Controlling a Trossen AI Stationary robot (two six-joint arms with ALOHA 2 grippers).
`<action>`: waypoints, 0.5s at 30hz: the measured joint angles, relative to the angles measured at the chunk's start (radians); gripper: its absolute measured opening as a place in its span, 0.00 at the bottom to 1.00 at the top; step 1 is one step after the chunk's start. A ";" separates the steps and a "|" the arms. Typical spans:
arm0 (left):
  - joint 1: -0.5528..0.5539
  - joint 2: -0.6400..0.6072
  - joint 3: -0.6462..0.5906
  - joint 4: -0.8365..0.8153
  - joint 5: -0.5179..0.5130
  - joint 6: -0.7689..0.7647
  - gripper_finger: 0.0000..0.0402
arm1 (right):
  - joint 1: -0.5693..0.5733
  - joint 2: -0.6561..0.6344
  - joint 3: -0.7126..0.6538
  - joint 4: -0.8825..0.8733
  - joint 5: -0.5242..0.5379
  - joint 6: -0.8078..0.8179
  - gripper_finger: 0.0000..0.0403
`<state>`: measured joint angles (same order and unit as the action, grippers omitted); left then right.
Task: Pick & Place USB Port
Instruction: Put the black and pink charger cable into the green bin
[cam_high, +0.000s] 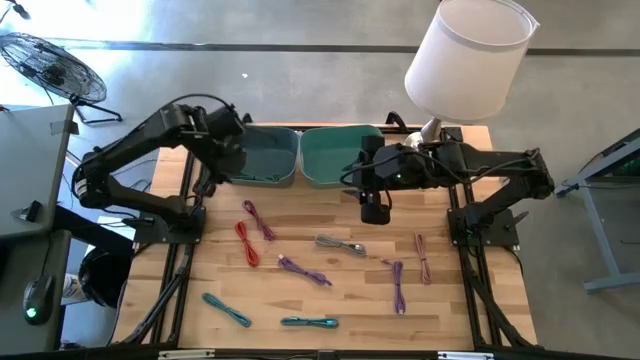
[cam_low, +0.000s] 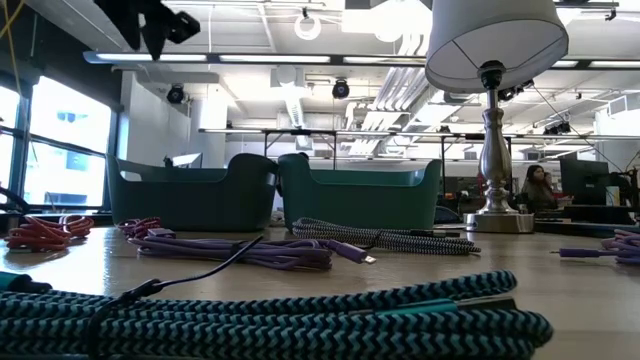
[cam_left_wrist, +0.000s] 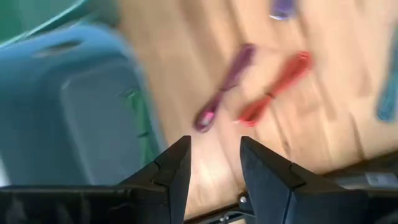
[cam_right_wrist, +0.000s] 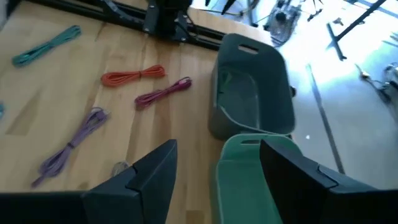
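Observation:
Several bundled USB cables lie flat on the wooden table: a magenta one, a red one, a purple one, a grey one, and others toward the near edge. My left gripper hangs open and empty above the left rim of the blue-grey bin. In its wrist view the left gripper looks past the bin at the magenta cable and the red cable. My right gripper is open and empty, just near of the green bin, above bare wood.
Both bins stand side by side at the table's far edge. A table lamp with a white shade stands at the far right corner behind my right arm. Two teal cables lie by the near edge. A pink cable lies to the right.

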<state>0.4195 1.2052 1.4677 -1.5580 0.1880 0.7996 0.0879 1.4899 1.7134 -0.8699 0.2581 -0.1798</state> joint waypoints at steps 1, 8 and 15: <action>-0.027 -0.002 -0.005 0.001 0.008 0.023 0.34 | 0.000 0.000 0.000 -0.003 -0.003 0.000 0.55; -0.244 -0.001 -0.125 0.179 -0.010 0.136 0.34 | 0.000 0.000 0.000 -0.012 -0.010 -0.002 0.55; -0.379 0.020 -0.364 0.353 -0.216 0.111 0.34 | 0.000 0.000 0.000 -0.027 -0.029 -0.003 0.55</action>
<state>0.0400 1.2247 1.1034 -1.2051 -0.0281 0.9102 0.0879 1.4899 1.7134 -0.8968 0.2287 -0.1825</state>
